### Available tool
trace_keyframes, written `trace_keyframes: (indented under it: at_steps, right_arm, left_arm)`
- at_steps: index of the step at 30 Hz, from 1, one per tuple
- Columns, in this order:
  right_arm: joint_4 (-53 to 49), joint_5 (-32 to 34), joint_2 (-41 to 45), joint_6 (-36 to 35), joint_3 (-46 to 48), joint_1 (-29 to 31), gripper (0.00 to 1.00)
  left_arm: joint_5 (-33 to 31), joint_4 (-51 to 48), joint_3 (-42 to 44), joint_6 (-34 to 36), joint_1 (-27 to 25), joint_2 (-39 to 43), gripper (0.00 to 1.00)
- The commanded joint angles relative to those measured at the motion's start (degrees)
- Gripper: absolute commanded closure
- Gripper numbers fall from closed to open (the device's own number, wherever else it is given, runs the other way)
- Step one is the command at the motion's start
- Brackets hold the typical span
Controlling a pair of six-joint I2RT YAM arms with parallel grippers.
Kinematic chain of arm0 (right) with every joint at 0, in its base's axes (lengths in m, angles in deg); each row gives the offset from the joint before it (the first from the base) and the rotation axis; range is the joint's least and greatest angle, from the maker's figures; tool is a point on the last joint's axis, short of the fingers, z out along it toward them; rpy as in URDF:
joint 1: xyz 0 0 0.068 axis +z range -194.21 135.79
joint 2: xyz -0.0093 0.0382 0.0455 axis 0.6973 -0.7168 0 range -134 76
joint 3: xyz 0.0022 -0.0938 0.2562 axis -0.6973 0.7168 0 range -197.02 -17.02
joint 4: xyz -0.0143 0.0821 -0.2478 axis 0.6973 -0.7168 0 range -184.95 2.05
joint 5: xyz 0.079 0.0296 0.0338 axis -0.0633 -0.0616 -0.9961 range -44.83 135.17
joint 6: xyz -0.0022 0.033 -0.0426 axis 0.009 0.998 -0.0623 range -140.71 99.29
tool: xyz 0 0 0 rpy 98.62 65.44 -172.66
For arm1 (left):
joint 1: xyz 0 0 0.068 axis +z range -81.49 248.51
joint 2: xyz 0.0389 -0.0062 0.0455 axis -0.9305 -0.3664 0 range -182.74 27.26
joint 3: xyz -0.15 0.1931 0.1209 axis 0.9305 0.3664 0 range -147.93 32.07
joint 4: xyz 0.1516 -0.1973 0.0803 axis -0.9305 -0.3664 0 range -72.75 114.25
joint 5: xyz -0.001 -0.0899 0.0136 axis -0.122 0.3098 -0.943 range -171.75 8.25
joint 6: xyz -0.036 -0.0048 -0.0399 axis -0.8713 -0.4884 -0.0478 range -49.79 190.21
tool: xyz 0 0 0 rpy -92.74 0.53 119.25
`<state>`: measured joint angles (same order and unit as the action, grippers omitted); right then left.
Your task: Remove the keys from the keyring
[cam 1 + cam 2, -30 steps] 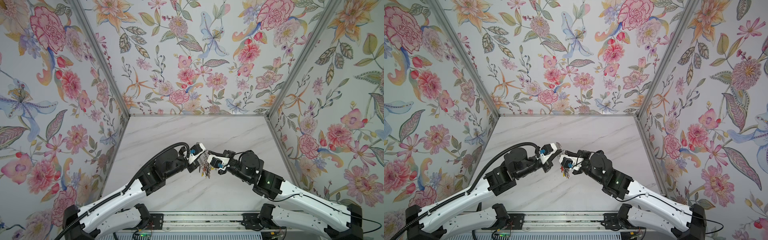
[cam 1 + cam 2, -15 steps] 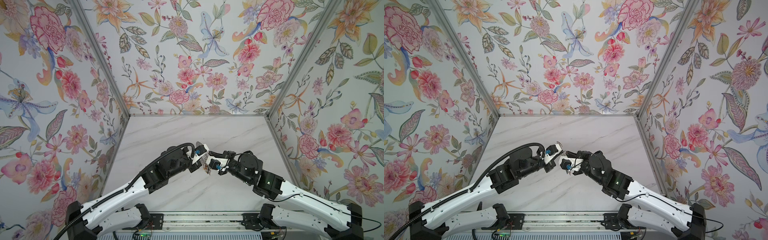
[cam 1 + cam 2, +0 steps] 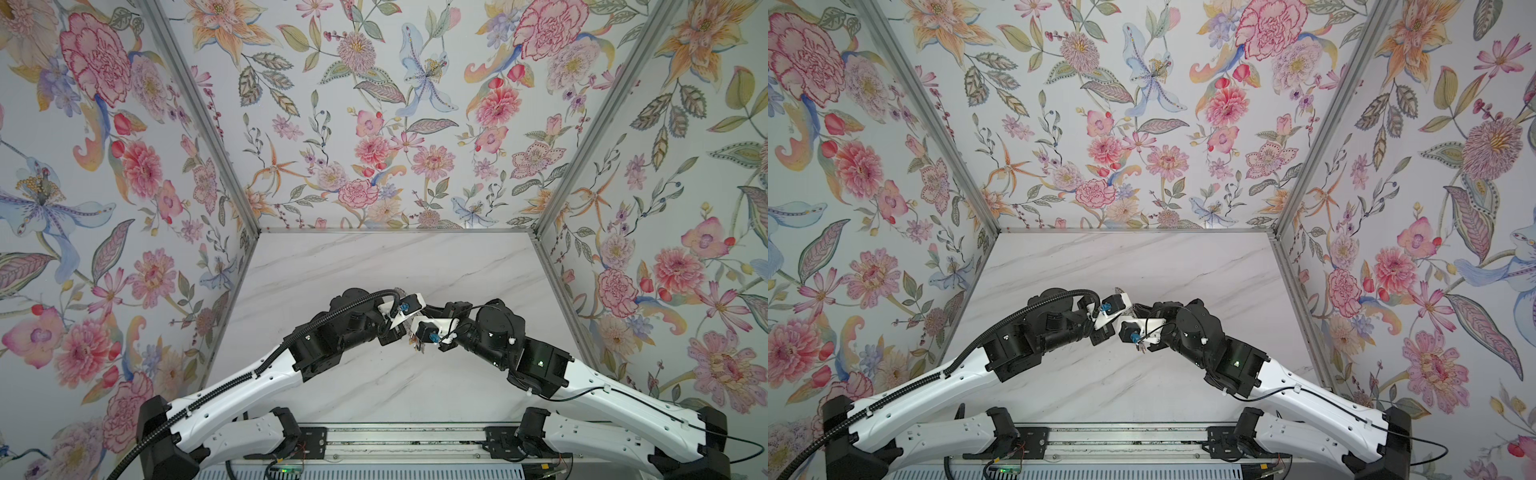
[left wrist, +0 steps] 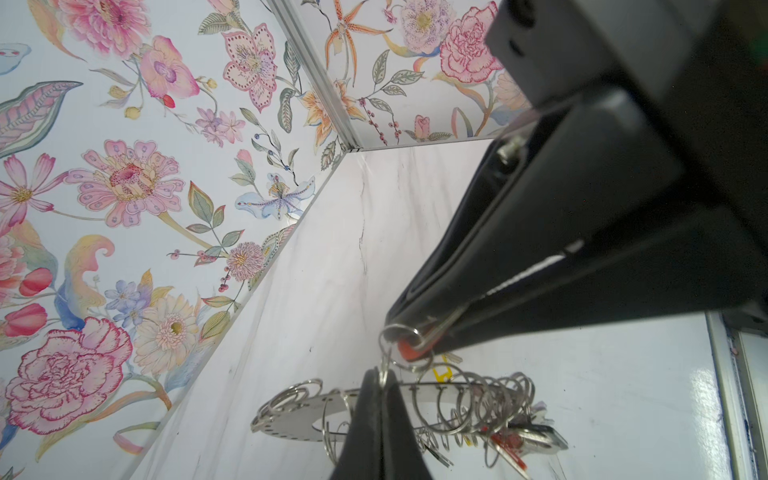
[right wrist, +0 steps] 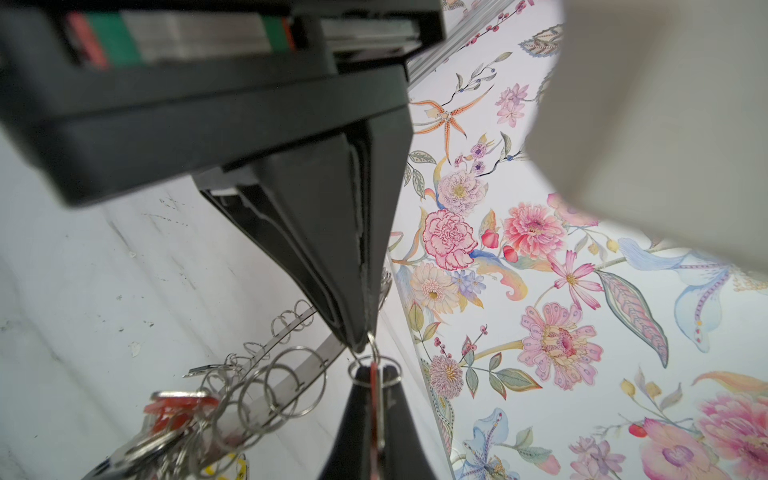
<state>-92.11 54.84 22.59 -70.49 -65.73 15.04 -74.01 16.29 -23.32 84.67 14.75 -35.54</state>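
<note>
Our right tool clamps a red-tagged key (image 4: 409, 351); our left tool (image 5: 366, 343) pinches its wire loop (image 4: 386, 360). Pulling askew may slip either grip, dropping the keyring (image 4: 291, 417).

- You'll see the keyring (image 4: 286, 419) is dull grey metal, with shiny wire loops.
- The keys (image 4: 540, 438): bright metal, glossy red plastic tags.
- Your left fingers (image 4: 519, 257): matt black plastic.
- The bench (image 4: 316, 291): glossy, marble-look.
</note>
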Motion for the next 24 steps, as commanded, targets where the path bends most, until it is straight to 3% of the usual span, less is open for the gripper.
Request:
trace_keyframes:
  at_steps: [1,9,17,24]
  right_arm:
    - [3.4,-3.8,1.5,-1.0,-3.5,0.5,1.00]
    - [2.5,-9.1,3.1,2.1,-2.6,-2.6,1.00]
    - [0.4,-10.7,3.1,3.9,-2.6,-4.0,1.00]
    - [0.3,-9.6,2.3,6.2,-2.2,-4.1,1.00]
  left_arm:
    - [1.8,-5.2,-0.4,1.9,1.3,-1.4,1.00]
    - [11.8,-6.3,-0.9,2.2,2.0,-1.8,1.00]
    - [13.9,-4.9,-2.1,1.9,4.0,-2.4,0.97]
    - [14.9,-2.2,-2.5,1.1,5.7,-0.4,0.83]
